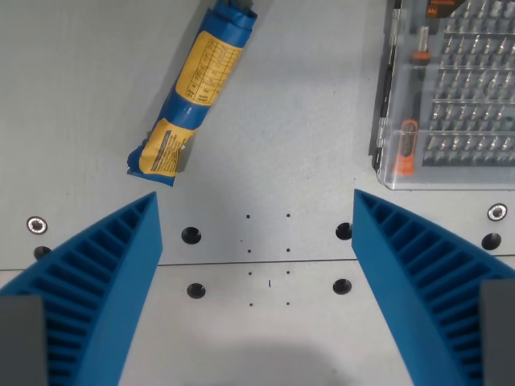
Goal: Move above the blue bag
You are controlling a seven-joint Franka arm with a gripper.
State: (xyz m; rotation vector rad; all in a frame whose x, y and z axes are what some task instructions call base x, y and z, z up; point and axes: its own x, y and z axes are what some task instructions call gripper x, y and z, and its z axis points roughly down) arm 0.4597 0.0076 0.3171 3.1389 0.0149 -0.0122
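Observation:
The blue bag (195,92) is a rolled blue pack with yellow labels. It lies tilted on the grey table at the upper left of the wrist view, its top end cut off by the frame's upper edge. My gripper (256,211) is open and empty, with its two blue ribbed fingers (105,273) spread wide at the bottom of the view. The bag lies apart from the fingers, beyond the tip of the finger on the wrist view's left.
A clear plastic case of screwdriver bits (451,92) with orange-handled tools sits at the upper right. The grey table (290,129) has a seam, several bolt holes (191,235) and small dots between the fingers.

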